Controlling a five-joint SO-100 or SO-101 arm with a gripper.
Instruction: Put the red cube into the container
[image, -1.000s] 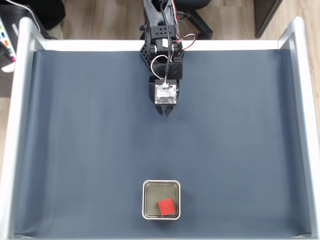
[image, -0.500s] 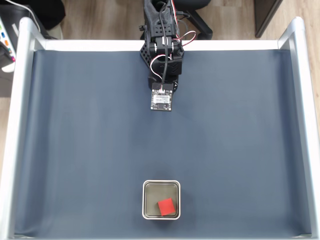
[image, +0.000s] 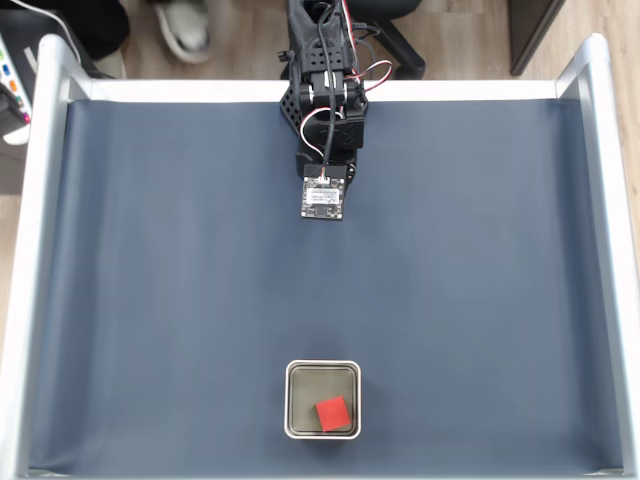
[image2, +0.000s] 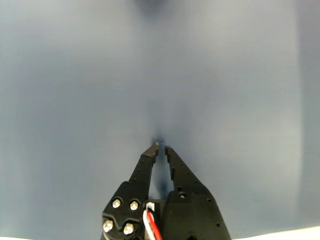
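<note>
One red cube (image: 333, 413) lay inside the container (image: 322, 367), a small square tray with a shiny rim and a dull grey-olive floor, at the bottom centre of the fixed view. The cube sat toward the tray's lower right corner, turned slightly askew to the rim. The tray rested on a dark blue mat (image: 150, 300) that covered the table between pale metal rails (image: 30, 250) at the left, top and right edges. Well apart from the tray, at the top centre of the same view, the black arm (image: 325, 90) stood folded close to its base, red and white wires looping over its joints and a small black circuit board (image: 323, 198) facing the camera. In the wrist view the gripper (image2: 161, 148) pointed down at bare blue mat, its two black fingers drawn together until the tips nearly met, with only a thin sliver of a gap between them and nothing held. Screw heads and a red and white cable showed at the bottom of that view. Beyond the top rail in the fixed view, a person's grey shoe (image: 183, 25) stood on the wooden floor.
</note>
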